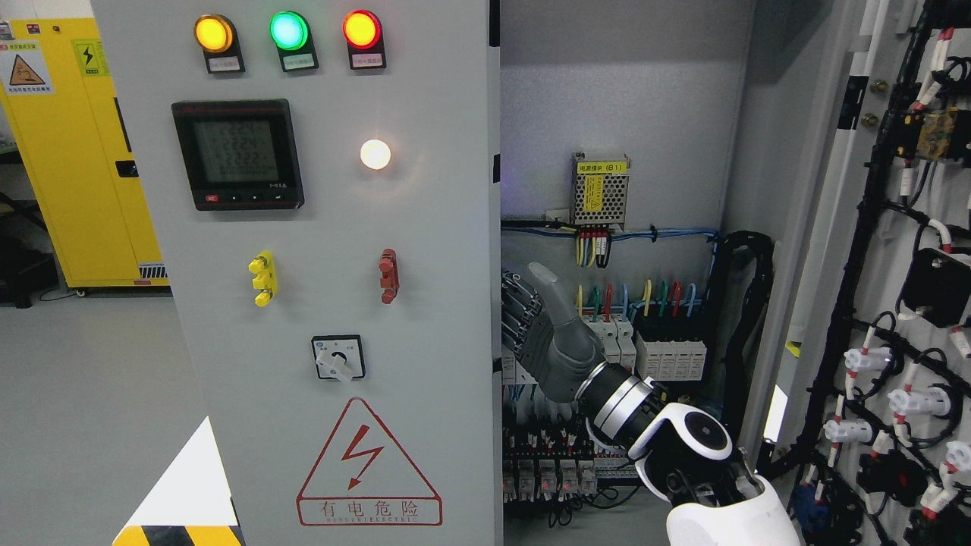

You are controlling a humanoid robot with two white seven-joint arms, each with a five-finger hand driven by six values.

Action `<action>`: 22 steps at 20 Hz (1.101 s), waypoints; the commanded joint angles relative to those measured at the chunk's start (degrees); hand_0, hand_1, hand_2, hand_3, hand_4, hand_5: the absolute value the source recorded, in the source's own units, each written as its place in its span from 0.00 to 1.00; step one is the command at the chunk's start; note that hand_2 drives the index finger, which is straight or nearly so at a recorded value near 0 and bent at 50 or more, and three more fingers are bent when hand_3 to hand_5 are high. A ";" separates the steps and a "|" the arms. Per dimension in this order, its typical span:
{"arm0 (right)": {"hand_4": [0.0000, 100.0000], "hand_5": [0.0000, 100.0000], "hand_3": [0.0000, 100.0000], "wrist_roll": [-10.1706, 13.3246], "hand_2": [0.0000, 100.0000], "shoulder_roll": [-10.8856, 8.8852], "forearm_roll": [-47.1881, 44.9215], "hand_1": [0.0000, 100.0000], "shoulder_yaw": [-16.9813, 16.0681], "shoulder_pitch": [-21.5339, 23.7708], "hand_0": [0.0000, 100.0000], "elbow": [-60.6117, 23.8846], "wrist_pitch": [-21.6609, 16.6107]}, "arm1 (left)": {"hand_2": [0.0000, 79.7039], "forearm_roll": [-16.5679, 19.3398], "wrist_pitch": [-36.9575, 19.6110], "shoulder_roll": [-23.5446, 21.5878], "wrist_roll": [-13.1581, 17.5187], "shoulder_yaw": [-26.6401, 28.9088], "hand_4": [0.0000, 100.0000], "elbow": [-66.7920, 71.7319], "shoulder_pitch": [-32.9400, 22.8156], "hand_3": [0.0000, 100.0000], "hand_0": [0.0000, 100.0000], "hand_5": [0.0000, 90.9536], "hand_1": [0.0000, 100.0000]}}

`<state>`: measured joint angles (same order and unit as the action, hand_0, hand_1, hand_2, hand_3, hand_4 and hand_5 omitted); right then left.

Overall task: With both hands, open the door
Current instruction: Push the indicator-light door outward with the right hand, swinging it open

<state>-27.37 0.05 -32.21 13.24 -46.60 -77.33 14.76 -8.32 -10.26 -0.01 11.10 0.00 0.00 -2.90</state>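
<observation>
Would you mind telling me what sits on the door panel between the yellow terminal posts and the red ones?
In the head view, nothing: between the yellow terminal posts and the red terminal posts the grey door is bare.

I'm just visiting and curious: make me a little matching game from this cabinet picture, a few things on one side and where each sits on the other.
Things:
1. green lamp
2. rotary switch
3. right hand
4. power supply box

Places:
A. reaching in past the left door's right edge
B. top row, between the amber and red lamps
C. high on the cabinet's back wall
D. just above the red warning triangle

Pairs: 1-B, 2-D, 3-A, 4-C
</observation>
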 commanded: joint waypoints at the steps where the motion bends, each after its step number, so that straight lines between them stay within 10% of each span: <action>1: 0.00 0.00 0.00 -2.07 0.00 1.01 -0.84 0.06 0.03 -0.42 0.22 1.39 0.00 | 0.00 -0.03 0.07 -1.67 -0.03 -0.26 0.00 -1.84 0.00 0.06 0.35 0.00 0.14; 13: 0.00 0.00 0.00 -2.60 0.00 -0.66 -0.84 0.06 1.08 7.91 0.21 -10.19 -0.09 | 0.00 -0.03 0.07 -1.84 0.06 -0.26 0.00 -1.84 0.00 0.06 0.35 0.00 0.14; 22: 0.00 0.00 0.00 -2.60 0.00 -4.18 -0.75 0.06 16.10 19.26 0.21 -23.30 -0.09 | 0.00 0.06 0.16 -1.67 1.02 -0.35 0.00 -2.02 0.27 0.06 0.35 0.00 0.14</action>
<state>-29.93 -1.41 -33.01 19.01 -33.22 -88.79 14.70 -8.29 -10.17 0.00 11.41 0.00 -0.09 -2.87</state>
